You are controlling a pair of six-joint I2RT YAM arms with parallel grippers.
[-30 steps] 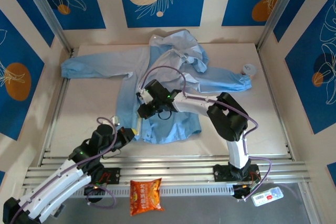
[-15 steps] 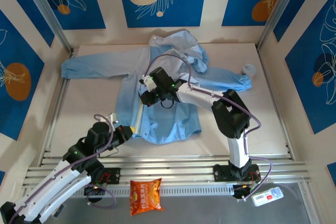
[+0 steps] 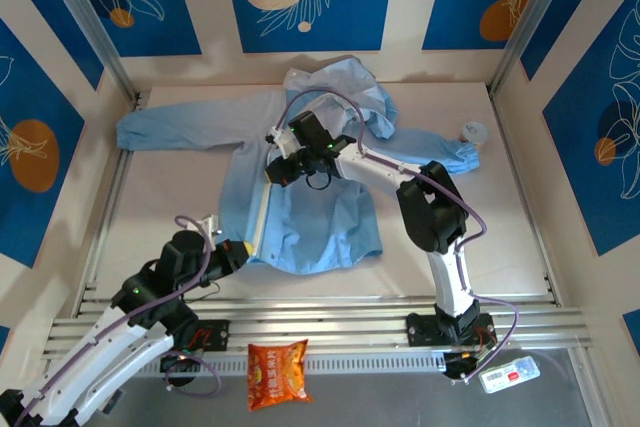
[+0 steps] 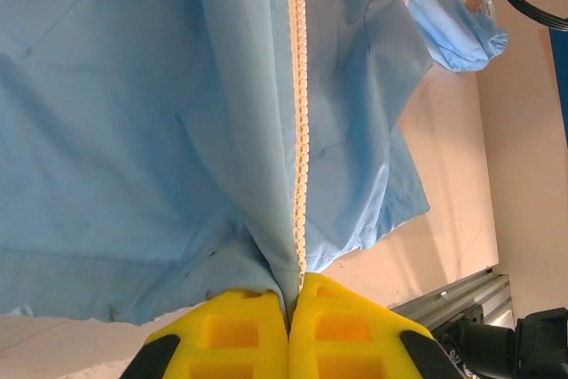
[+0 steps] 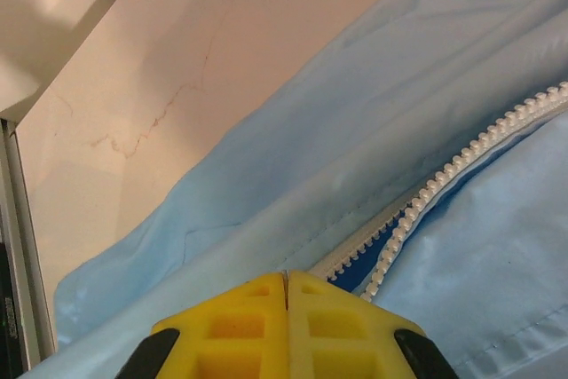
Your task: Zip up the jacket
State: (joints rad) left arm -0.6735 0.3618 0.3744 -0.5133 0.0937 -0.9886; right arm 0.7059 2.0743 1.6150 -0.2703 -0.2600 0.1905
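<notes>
The left claw [image 4: 290, 297] clamped the hem of the jacket [image 4: 106, 113] ahead of it on the desk [image 3: 170, 207], while the right claw [image 5: 286, 280], shut on the zipper [image 5: 461, 166], had joined teeth behind and roughly half apparently left ahead.

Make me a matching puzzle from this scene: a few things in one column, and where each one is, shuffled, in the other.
Things:
1. left gripper
2. right gripper
3. snack bag
4. white disc

Places:
A. on the table, just past a sleeve cuff
B. shut on the jacket at its bottom hem
C. at the near edge, between the arm bases
D. shut higher up along the zipper

Pairs: 1-B, 2-D, 3-C, 4-A
</notes>
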